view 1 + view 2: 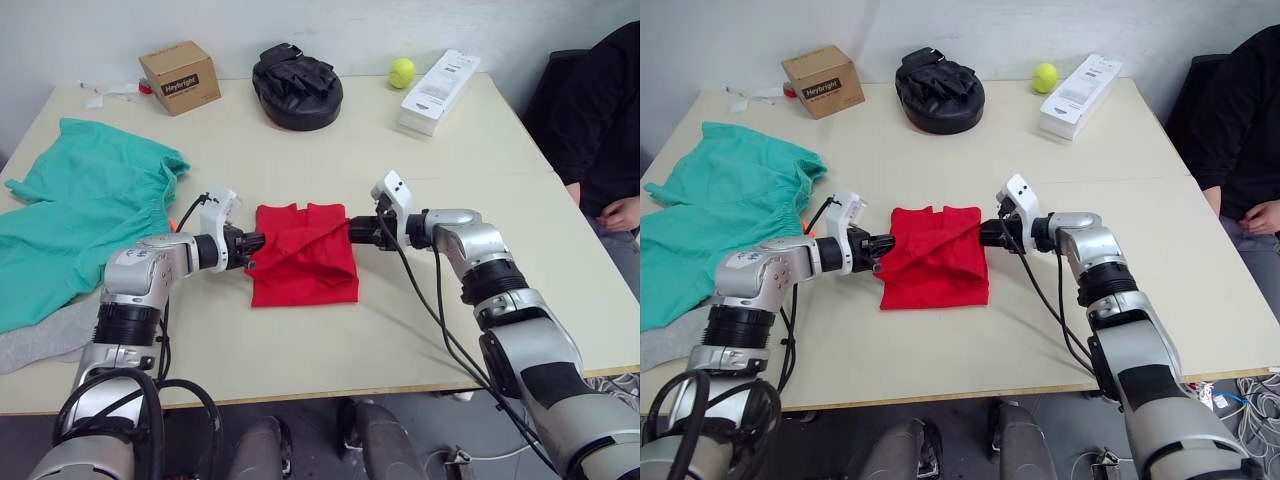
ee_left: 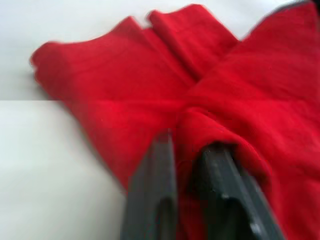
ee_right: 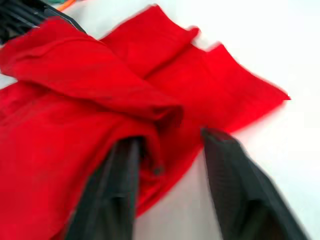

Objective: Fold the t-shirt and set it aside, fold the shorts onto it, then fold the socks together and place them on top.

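t-shirt (image 1: 305,258): red, already a compact multi-layer packet mid-worktop, between the two arms. A diagonal ridge of cloth runs across its top from one gripper to the other, so a layer looks lifted and stretched between them.
left gripper (image 1: 250,250): at the t-shirt's left edge. Left wrist view shows its jaws nearly together with a fold of red cloth between them, pinching it. Likely holds that side so the fold stays square.
right gripper (image 1: 356,230): at the t-shirt's upper right edge. Right wrist view shows its jaws spread, one finger (image 3: 107,195) tucked against a rolled hem, the other on bare worktop beside the cloth. No pinch on this side, by my read.
shorts (image 1: 85,215): teal, spread loose well left of the t-shirt, untouched. Orange drawstring (image 1: 175,229) peeks out just left of the left gripper.
socks (image 1: 40,340): grey cloth showing under the shorts' near edge, left of the t-shirt; probably them, can't confirm.
stage: t-shirt fold near done, not yet set aside.
clutter: cardboard box (image 1: 180,76), black mitt (image 1: 297,85), tennis ball (image 1: 402,72), white box (image 1: 438,90), all far behind the t-shirt, out of the way.
person (image 1: 600,130): seated right of the t-shirt, past the worktop edge.
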Controlling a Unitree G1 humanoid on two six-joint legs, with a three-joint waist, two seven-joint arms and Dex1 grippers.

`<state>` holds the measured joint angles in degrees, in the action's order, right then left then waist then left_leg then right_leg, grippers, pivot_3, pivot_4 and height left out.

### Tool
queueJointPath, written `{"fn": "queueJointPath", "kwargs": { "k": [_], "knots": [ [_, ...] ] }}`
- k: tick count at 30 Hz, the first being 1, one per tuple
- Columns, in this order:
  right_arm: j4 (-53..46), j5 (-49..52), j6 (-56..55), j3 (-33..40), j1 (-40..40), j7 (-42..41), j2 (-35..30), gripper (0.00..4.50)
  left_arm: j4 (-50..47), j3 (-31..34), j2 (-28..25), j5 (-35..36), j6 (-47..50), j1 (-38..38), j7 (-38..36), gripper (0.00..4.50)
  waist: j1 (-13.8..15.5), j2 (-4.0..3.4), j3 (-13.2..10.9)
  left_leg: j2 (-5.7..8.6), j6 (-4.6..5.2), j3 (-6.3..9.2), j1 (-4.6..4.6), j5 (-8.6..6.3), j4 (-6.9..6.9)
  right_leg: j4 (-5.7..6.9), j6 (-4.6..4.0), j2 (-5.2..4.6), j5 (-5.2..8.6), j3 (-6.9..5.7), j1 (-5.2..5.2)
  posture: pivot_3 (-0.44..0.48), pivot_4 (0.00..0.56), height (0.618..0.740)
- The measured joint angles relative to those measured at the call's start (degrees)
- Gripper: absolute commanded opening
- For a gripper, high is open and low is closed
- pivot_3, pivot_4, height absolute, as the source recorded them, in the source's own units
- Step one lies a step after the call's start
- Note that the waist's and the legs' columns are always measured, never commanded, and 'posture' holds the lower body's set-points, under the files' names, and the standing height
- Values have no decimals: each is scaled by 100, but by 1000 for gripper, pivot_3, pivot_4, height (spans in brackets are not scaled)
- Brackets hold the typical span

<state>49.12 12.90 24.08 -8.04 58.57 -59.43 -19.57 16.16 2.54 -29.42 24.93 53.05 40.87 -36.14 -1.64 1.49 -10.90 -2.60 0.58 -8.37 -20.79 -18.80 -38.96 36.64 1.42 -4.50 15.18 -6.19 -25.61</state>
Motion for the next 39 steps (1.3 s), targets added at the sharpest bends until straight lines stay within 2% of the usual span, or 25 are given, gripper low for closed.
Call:
{"fn": "queueJointPath", "kwargs": {
  "k": [5,9,14,20,23,26,28,30,33,37,39],
  "knots": [
    [635,88,741,471,430,440,148,4478,683,506,217,86,282,482,325,3222,-26,0,0,0,-4,-1,-16,1,-5,13,0,-1,0,2,-19,0,150,740],
    [680,36,817,613,499,611,104,4500,1000,834,193,111,363,593,534,4483,-30,0,0,1,-8,-2,-26,0,-4,15,0,-2,0,3,-30,0,150,740],
    [-142,-417,18,206,-118,240,-264,4500,701,853,-175,140,505,326,367,4483,-26,0,0,2,-17,-7,-36,-5,-4,19,0,0,0,7,-45,0,150,740],
    [-1396,-1180,-1691,-283,-995,12,-1029,4500,-165,1033,-608,222,468,-444,158,4483,-35,0,0,1,-29,-15,-38,-5,-5,28,0,2,0,16,-60,0,150,740],
    [-1872,-1305,-2304,-283,-1271,-3,-1332,4500,-1103,968,-981,147,-187,-1004,-225,4483,-41,0,0,-1,-38,-20,-45,-5,-3,29,-3,4,2,21,-73,0,150,740],
    [-2575,-1323,-3291,-280,-1738,-233,-1674,4500,-2320,753,-1643,28,-1001,-1696,-921,4483,-23,0,0,-1,-46,-23,-40,-9,2,14,-10,4,7,23,-75,0,150,740],
    [-3228,-1145,-3705,-269,-2222,-479,-1830,4500,-2940,524,-2176,-320,-1845,-2319,-1399,4483,-20,-1,0,-4,-48,-24,-35,-10,8,1,-15,6,10,25,-74,0,150,740],
    [-3722,-1037,-4007,-279,-2658,-613,-1858,4500,-3208,252,-2429,-666,-2577,-2844,-1774,4483,-11,-4,-1,-4,-47,-26,-34,-8,7,3,-17,6,11,25,-74,0,150,740],
    [-4235,-1039,-4555,-393,-3022,-661,-1852,4500,-3340,-157,-2492,-1015,-3289,-3230,-2061,4483,5,-5,-2,-5,-44,-24,-33,-8,2,11,-21,5,9,24,-74,0,150,740],
    [-4423,-1346,-5084,-683,-3089,-478,-1648,4500,-3336,-505,-2374,-1454,-3825,-3183,-2055,4483,12,-6,-2,-4,-38,-22,-32,-8,2,17,-24,5,7,23,-73,0,150,740],
    [-4317,-1627,-5290,-839,-3065,-294,-1471,4115,-3217,-765,-2188,-1748,-4046,-2986,-1940,4500,26,-5,-2,-4,-34,-20,-37,-7,-2,18,-24,5,7,20,-74,0,150,740]
  ]
}}
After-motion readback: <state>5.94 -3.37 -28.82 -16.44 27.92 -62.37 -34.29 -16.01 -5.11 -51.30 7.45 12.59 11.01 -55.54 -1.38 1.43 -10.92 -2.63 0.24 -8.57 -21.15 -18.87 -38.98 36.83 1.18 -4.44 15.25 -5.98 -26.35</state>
